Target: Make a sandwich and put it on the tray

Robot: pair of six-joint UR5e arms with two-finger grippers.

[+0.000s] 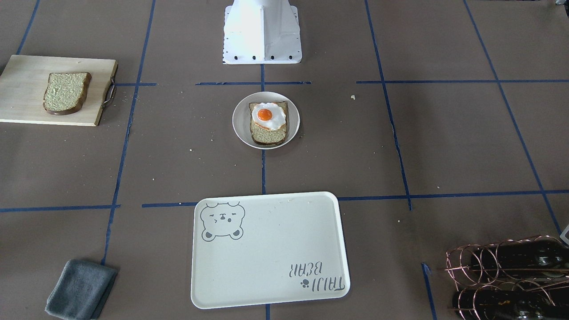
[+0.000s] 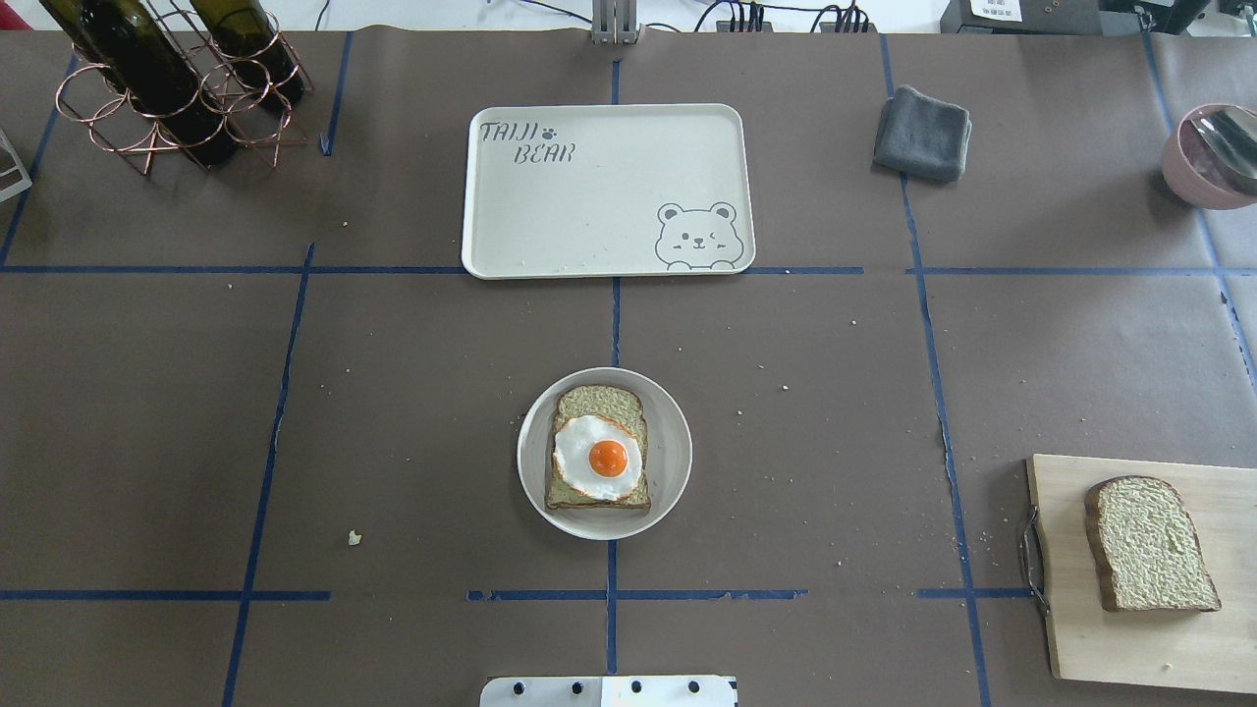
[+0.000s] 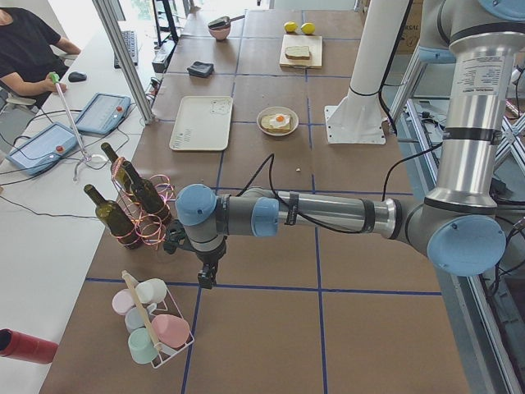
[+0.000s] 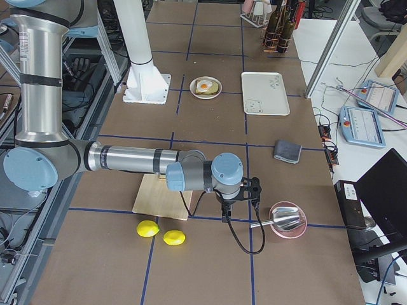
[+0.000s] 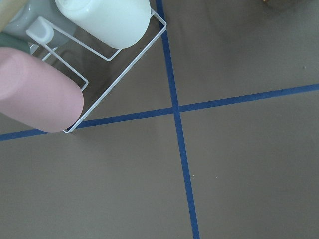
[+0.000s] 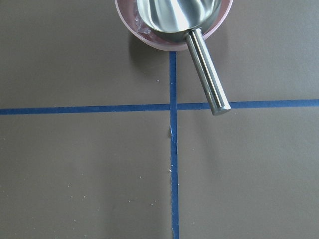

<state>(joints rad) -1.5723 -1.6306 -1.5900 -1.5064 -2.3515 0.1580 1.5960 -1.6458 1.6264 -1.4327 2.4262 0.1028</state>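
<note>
One bread slice with a white fried egg on top lies on a small round plate at the table's middle, also in the front view. The second bread slice lies on the wooden cutting board at the right. The cream bear tray lies bare beyond the plate. My left gripper hangs far off to the left by a cup rack; my right gripper hangs far off to the right by a pink bowl. Both are open.
A copper rack with wine bottles stands at the far left. A grey cloth and a pink bowl with a metal scoop are at the far right. A wire rack of cups and two lemons lie at the table's ends.
</note>
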